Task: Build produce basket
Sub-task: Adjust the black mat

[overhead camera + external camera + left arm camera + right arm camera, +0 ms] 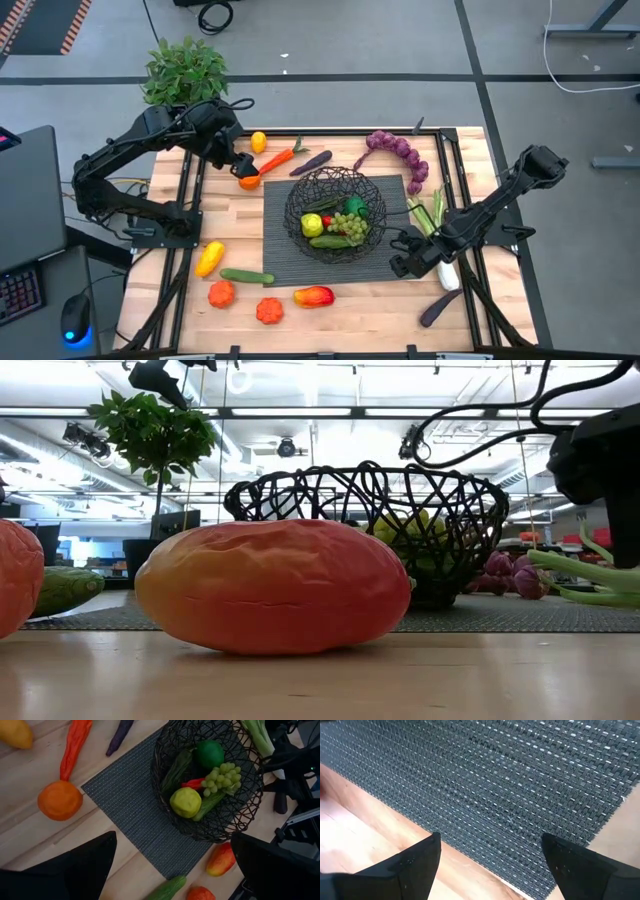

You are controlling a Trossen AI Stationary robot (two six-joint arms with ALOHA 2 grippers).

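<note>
The black wire basket [335, 212] stands on a dark woven placemat [280, 245] at mid-table. It holds a yellow-green lemon [185, 802], green grapes [222, 777], a green round fruit [209, 753], a red chili and cucumbers. My left gripper [238, 165] is open and empty, raised above the table near an orange fruit [248, 181] and a carrot [275, 160]. Its wrist view [173, 837] looks down on the placemat. My right gripper [405, 258] is open and empty, low over the placemat's near right corner [600, 827].
Loose produce lies around the mat: a yellow lemon [258, 142], a string of purple onions [400, 155], a leek [430, 215], a yellow pepper [209, 257], a cucumber [247, 276], tomatoes [221, 293], a red-yellow fruit [313, 296], an aubergine [440, 305]. A potted plant [185, 68] stands far left.
</note>
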